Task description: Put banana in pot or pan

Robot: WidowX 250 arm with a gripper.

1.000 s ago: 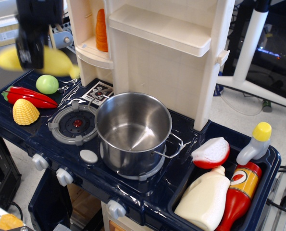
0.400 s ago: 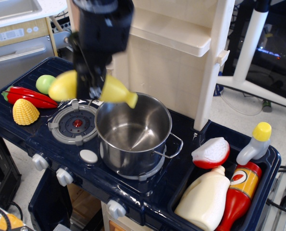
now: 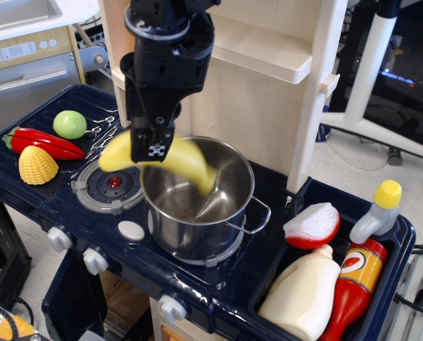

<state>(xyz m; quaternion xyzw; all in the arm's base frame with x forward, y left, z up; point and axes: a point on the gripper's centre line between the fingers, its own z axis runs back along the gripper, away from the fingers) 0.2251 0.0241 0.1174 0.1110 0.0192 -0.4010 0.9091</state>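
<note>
The yellow banana [image 3: 185, 163] hangs across the left rim of the shiny steel pot [image 3: 197, 197], one end over the burner, the other dipping inside the pot. My black gripper [image 3: 151, 148] comes down from above and is shut on the banana's middle. The pot stands on the right burner of the toy stove, with a wire loop handle at its right side, and looks empty inside.
A grey burner [image 3: 108, 183] lies left of the pot. A yellow corn piece [image 3: 38, 165], red pepper [image 3: 44, 143] and green ball [image 3: 70, 124] sit at the far left. The cream kitchen tower [image 3: 268, 78] rises behind the pot. Bottles [image 3: 303, 295] fill the sink at right.
My gripper has carried the banana from the far left, to the right and downward; its right end now dips into the pot.
</note>
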